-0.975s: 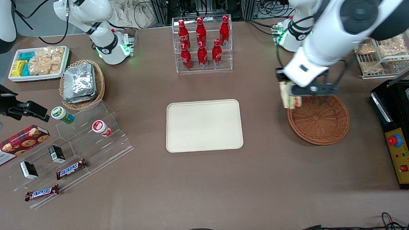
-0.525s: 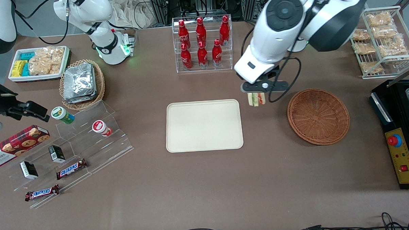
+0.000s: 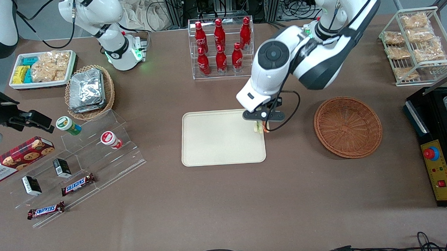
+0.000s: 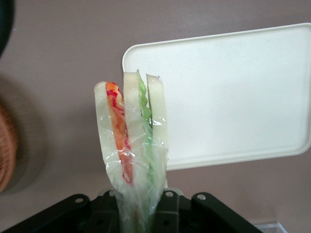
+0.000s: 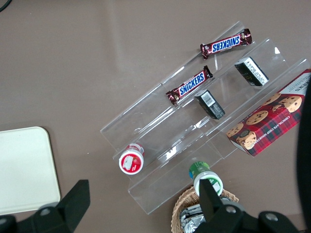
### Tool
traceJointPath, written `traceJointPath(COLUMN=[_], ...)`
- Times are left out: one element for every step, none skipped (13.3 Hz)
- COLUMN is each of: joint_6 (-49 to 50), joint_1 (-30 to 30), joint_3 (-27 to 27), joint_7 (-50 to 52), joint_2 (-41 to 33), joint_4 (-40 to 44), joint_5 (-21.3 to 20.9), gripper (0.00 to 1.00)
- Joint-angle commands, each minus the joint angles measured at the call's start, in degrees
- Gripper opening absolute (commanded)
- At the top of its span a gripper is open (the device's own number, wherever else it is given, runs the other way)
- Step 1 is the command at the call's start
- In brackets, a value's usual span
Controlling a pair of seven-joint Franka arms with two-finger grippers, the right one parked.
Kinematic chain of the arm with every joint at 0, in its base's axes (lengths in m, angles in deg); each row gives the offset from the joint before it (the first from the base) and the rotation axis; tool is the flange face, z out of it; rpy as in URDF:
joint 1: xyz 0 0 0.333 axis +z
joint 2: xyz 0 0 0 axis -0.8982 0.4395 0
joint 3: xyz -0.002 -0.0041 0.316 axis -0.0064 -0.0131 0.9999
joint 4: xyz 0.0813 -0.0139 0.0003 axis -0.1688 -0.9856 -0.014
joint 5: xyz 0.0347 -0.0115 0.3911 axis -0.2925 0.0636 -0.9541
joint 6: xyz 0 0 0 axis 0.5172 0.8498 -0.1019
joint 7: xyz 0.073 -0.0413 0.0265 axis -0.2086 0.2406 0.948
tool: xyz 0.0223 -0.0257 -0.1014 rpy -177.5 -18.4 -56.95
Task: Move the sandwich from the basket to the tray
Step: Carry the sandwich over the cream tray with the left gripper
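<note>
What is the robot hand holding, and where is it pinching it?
The gripper, over the tray's edge, holds the sandwich, pinching its narrow end across the bread faces.

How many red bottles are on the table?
6, all in the clear rack: three on the higher step and three on the lower step nearer the camera. The gripper holds the sandwich over the tray's edge.

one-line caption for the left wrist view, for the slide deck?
End effector shut on the clear-wrapped sandwich, held over the tray edge, basket to one side.
</note>
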Motion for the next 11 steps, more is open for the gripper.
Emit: traceJointPath(joint_6=[-7.7,-9.7,-11.0,-12.1,-13.3,-15.1,-15.5,-15.8,-16.4,-17.8,-18.9], joint_1=[0.1,-0.2,-0.5,-1.1,-1.4,-1.7,-2.0,-2.6,-3.2,-4.8,-7.0], joint_3=[1.4,2.1,2.5,2.6,2.6,2.6,2.6,2.7,3.1,5.6,7.8], joint_7=[1.3,2.1,3.1,4.9,6.7,8.1,9.5,9.8,10.0,9.9,10.0], joint_2=[4.6,6.7,8.8,10.2,12.4,14.1,15.0,15.5,15.9,16.1,16.2], joint_4=[-3.8,-3.9,-3.9,-3.9,-3.9,-3.9,-3.9,-3.9,-4.0,-4.1,-4.0], joint_5=[-4.4,-5.4,-7.4,-9.8,-12.2,-14.1,-14.5,-14.7,-14.8,-14.8,-14.8], gripper=[0.19,0.19,0.19,0.19,0.18,0.18,0.18,0.18,0.18,0.18,0.18])
